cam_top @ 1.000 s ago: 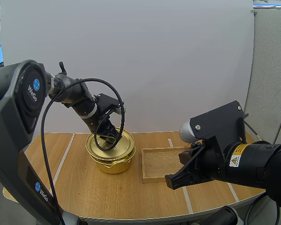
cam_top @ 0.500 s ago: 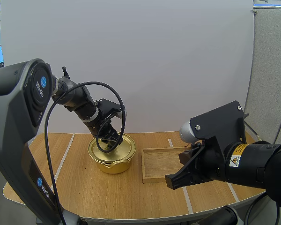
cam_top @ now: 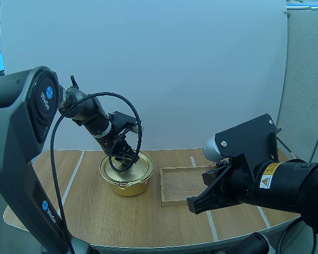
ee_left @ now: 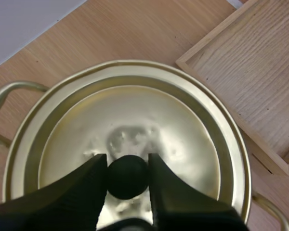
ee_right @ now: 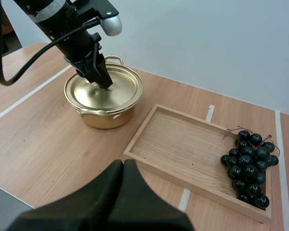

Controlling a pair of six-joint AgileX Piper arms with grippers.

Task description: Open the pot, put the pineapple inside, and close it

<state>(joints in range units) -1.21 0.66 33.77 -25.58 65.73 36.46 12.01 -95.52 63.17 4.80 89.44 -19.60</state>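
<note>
A gold pot (cam_top: 128, 177) stands at the table's left centre with its lid (ee_left: 135, 110) seated on it. My left gripper (ee_left: 127, 161) reaches down onto the lid, its two fingers opening around the black knob (ee_left: 127, 177) between them. From the right wrist view the same gripper (ee_right: 102, 79) is planted on the lid's middle. My right gripper (ee_right: 124, 166) hovers shut over the table's front, near the tray's near edge, holding nothing. A bunch of dark grapes (ee_right: 248, 161) lies at the right end of the wooden tray (ee_right: 178, 144).
The wooden tray (cam_top: 181, 182) lies just right of the pot, its left and middle part bare. White tape lines run across the tabletop. Bare wood stretches in front of the pot and tray.
Between one second and half a second ago my left gripper sank slightly and the lid settled down onto the pot. Since then its fingers have been opening around the knob. The right arm stayed still.
</note>
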